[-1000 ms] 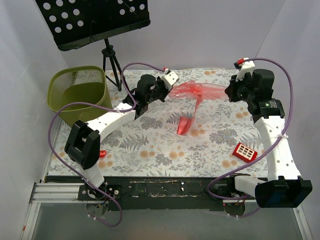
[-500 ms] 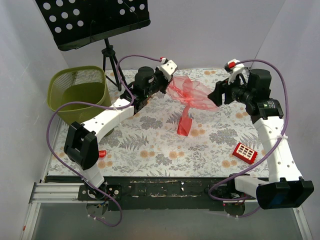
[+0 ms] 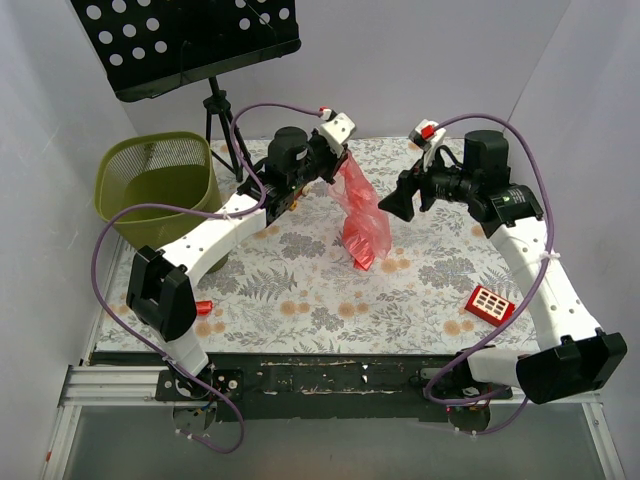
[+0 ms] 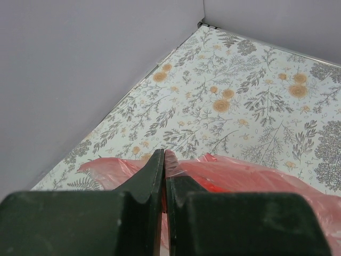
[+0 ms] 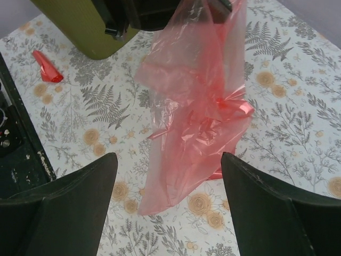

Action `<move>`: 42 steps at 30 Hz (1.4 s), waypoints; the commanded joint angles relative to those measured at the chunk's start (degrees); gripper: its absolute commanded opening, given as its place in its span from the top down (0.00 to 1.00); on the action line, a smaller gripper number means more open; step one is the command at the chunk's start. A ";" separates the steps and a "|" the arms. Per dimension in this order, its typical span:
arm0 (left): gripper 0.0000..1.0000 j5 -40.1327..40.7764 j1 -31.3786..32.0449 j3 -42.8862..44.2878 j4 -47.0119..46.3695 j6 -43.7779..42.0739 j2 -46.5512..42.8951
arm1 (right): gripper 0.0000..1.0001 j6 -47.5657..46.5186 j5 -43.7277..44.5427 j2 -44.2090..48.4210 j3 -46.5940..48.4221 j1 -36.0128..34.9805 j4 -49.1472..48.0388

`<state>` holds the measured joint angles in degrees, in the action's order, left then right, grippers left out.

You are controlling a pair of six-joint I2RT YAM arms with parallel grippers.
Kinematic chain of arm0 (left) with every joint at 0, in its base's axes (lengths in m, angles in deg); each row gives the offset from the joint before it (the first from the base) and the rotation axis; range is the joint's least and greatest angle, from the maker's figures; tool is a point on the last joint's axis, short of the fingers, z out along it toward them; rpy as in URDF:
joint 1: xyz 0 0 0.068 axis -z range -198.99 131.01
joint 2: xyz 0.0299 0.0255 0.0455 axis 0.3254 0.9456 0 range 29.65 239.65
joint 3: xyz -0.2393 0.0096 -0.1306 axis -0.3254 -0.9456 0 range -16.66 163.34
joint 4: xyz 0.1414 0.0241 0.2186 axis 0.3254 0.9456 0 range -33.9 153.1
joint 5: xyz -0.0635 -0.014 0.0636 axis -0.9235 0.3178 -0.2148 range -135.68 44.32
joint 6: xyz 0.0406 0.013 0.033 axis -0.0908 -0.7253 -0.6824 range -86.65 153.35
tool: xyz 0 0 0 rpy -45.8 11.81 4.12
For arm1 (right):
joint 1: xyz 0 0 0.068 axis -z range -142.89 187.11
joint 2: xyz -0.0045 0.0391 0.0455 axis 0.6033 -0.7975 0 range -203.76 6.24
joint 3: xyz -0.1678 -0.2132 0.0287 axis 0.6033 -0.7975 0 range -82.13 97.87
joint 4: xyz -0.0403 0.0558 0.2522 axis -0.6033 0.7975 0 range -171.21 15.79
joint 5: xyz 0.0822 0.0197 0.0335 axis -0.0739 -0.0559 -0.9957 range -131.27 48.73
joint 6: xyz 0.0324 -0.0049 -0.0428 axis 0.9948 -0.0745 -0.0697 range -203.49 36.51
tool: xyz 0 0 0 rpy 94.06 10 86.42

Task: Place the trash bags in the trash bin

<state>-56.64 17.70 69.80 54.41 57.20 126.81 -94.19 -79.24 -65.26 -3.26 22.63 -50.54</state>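
Trash bag [image 3: 358, 215], a thin translucent red-pink sack, hangs in a crumpled column from the left gripper [image 3: 336, 158] over the far middle of the flower-patterned table [image 3: 300, 300]. In the left wrist view we see the two dark fingers [image 4: 152, 178] pressed together with red film pinched between them, so that gripper is closed on the sack's upper edge. Its lower end reaches down to about the level of the cloth; we cannot tell whether it touches.

Just to the right of the sack, the right gripper [image 3: 392, 205] points at it from the side. In the right wrist view its fingers [image 5: 80, 213] stand wide apart with the hanging film between them, and neither one touches it. It holds nothing.

We see the olive-green mesh trash bin [image 3: 130, 185] upright at the table's far left corner, well apart from the sack, with the left arm stretching past it. A black perforated music stand [image 3: 190, 40] rises behind the bin. A small red block with white grid squares [image 3: 490, 302] lies near the right arm, and a small red object [image 3: 205, 306] lies beside the left arm close to the near edge.
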 commanded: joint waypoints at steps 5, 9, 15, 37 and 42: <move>1.00 2.44 0.40 4.42 0.99 1.89 -2.86 | 0.12 0.32 1.76 0.84 -2.31 -4.94 -1.93; 1.00 3.40 0.32 4.78 1.08 2.86 -2.60 | 0.11 1.82 5.79 -0.39 -3.11 -7.22 -4.30; 1.00 3.14 0.40 5.04 1.34 3.21 -3.12 | 0.11 4.02 20.99 -3.81 -3.11 -9.43 -8.26; 0.90 3.48 0.40 0.12 1.17 3.12 -5.41 | 0.99 4.46 24.87 -7.24 2.59 -9.34 -10.38; 0.30 6.31 0.23 -4.18 0.03 5.23 -4.88 | 0.99 3.14 22.07 -5.23 5.94 -8.55 -9.23</move>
<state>-52.92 17.94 68.79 54.91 60.68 124.67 -89.49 -56.31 -72.96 -2.13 13.55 -58.56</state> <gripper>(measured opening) 0.616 0.022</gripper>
